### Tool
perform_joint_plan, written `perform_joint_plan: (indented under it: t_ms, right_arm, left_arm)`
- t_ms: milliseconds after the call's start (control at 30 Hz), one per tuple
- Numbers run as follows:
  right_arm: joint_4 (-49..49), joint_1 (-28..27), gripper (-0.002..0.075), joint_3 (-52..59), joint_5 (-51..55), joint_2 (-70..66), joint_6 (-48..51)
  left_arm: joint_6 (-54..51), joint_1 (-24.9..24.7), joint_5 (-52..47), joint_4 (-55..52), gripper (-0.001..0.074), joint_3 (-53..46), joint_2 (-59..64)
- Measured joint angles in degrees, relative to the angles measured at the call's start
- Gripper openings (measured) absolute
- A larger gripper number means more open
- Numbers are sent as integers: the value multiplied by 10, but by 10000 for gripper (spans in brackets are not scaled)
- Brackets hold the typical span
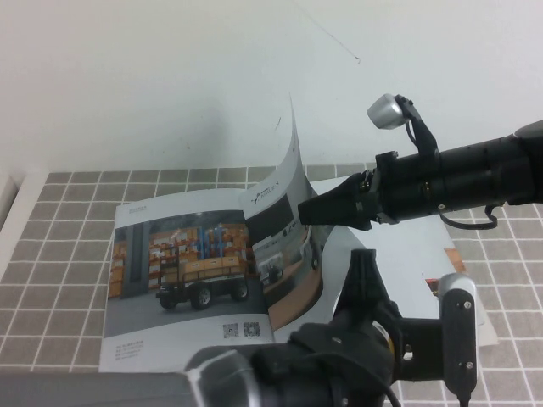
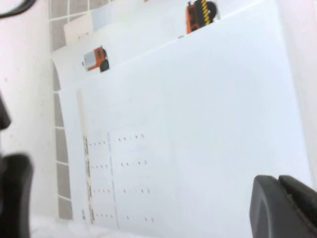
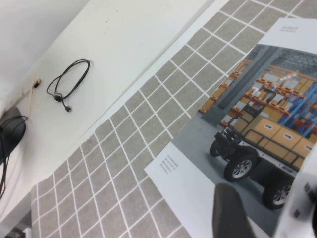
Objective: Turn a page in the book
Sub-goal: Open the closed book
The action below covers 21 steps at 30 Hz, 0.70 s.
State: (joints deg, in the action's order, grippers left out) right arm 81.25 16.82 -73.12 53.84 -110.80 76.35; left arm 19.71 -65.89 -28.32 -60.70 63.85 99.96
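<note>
The book (image 1: 170,254) lies open on the tiled mat; its left sheet shows a wheeled warehouse vehicle and QR codes. The page (image 1: 284,203) stands nearly upright from the spine, curling, with its robot photo facing left. My right gripper (image 1: 304,212) reaches in from the right and is shut on the page's outer edge. In the right wrist view one dark finger (image 3: 233,213) shows beside the page's blurred white edge (image 3: 303,203). My left gripper (image 1: 362,259) is shut and empty, hovering over the book's white right-hand sheet (image 2: 198,124) with small-print tables; its fingers (image 2: 270,208) show pressed together.
A grey tiled mat (image 1: 59,220) covers the table up to the white wall. A strip of bare white table (image 3: 124,44) with a loose black cable (image 3: 67,84) lies beyond the mat. The left arm's body (image 1: 339,356) fills the near foreground.
</note>
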Motion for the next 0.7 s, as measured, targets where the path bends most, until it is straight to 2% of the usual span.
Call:
perform_joint_plan:
  t_ms: [133, 267, 500, 700]
  right_arm:
    - [1, 0, 335, 0, 0, 0, 6]
    - [1, 0, 335, 0, 0, 0, 23]
    - [-1, -5, 335, -17, 15, 4, 37]
    - [-4, -36, 334, -96, 121, 22, 37]
  left_arm:
    - [124, 0, -3, -135, -4, 0, 50]
    - [196, 1, -61, -204, -4, 0, 83]
    - [228, 12, -142, -220, -4, 0, 97]
    - [229, 13, -149, -217, -4, 0, 97]
